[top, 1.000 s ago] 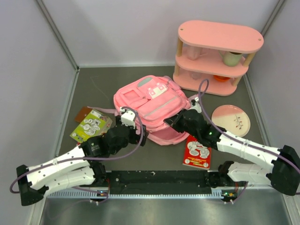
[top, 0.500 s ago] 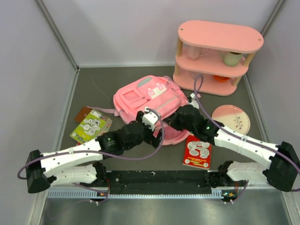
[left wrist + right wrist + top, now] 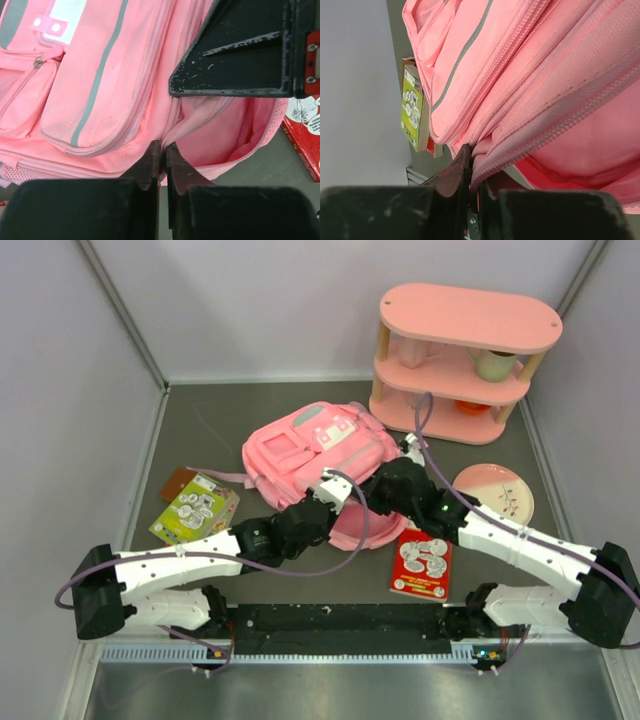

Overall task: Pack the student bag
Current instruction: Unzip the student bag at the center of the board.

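The student bag [image 3: 305, 450] lies flat in the middle of the table, pink with a grey stripe, its main zip gaping at the near edge. My left gripper [image 3: 162, 149] pinches the bag's [image 3: 110, 75] zip edge where the opening starts, its jaws almost together on the fabric. The right gripper [image 3: 472, 159] is shut on the same opening's upper lip and holds the pink cloth [image 3: 545, 75] up. From above, the left gripper [image 3: 345, 508] and the right gripper [image 3: 375, 498] meet side by side at the bag's near rim.
A red book [image 3: 422, 562] lies just right of the bag's mouth, and a green book [image 3: 195, 507] and a brown item [image 3: 178, 482] sit left of it. The pink shelf unit [image 3: 465, 360] stands at the back right, with a pink plate [image 3: 493, 495] in front of it.
My left arm moved a little right along the bag's near rim, and its jaws went from wide open to closed on the zip edge. The right gripper shifted slightly.
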{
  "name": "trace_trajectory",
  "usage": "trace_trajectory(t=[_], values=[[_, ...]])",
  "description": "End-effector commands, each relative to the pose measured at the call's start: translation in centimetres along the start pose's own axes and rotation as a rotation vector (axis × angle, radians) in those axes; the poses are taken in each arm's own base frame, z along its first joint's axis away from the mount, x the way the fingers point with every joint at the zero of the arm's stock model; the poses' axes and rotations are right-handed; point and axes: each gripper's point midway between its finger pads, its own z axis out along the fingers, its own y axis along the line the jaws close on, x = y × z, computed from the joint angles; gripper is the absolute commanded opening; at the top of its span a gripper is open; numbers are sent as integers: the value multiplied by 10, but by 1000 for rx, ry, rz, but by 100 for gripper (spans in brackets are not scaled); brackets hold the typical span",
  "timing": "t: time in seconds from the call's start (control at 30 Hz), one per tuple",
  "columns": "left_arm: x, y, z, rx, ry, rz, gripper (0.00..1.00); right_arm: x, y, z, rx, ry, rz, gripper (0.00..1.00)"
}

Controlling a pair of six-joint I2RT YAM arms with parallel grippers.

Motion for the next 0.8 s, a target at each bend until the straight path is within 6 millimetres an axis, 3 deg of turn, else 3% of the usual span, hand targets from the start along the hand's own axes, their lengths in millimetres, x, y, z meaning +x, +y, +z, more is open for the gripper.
trace_trajectory(t=[0.0, 0.07, 0.1, 0.13, 0.17, 0.2, 0.23, 0.33, 0.4, 0.47, 0.53, 0.6, 0.77], values=[[-24, 34, 13, -185, -38, -58, 0, -22, 39, -21, -133, -42, -41, 12], [-23, 49, 14, -228, -24, -91, 0, -29, 23, -20, -100, -72, -46, 27], [-24, 51, 12, -226, -34, -107, 0, -34, 18, -21, -91, -89, -40, 50], [-21, 53, 12, -214, -43, -115, 0, -45, 12, -23, -82, -122, -50, 61], [-33, 60, 8, -205, -92, -155, 0, -49, 8, -25, -73, -136, -58, 61], [-35, 55, 8, -155, -99, -168, 0, -53, 5, -26, -70, -149, -63, 37], [-38, 56, 7, -146, -110, -184, 0, -58, 4, -27, -70, -162, -63, 36], [-49, 59, 4, -135, -130, -188, 0, -63, 8, -30, -79, -167, -111, 53], [-49, 60, 5, -133, -116, -190, 0, -57, 6, -32, -91, -142, -127, 51], [-55, 56, 6, -108, -125, -197, 0, -42, -8, -27, -91, -100, -160, 42], [-62, 53, 6, -88, -137, -205, 0, -27, -30, -17, -53, -56, -145, 25], [-65, 53, 6, -87, -140, -209, 0, -22, -35, -9, -65, -50, -157, 11], [-75, 50, 3, -68, -155, -236, 0, -24, -20, 19, -111, -62, -175, 2]])
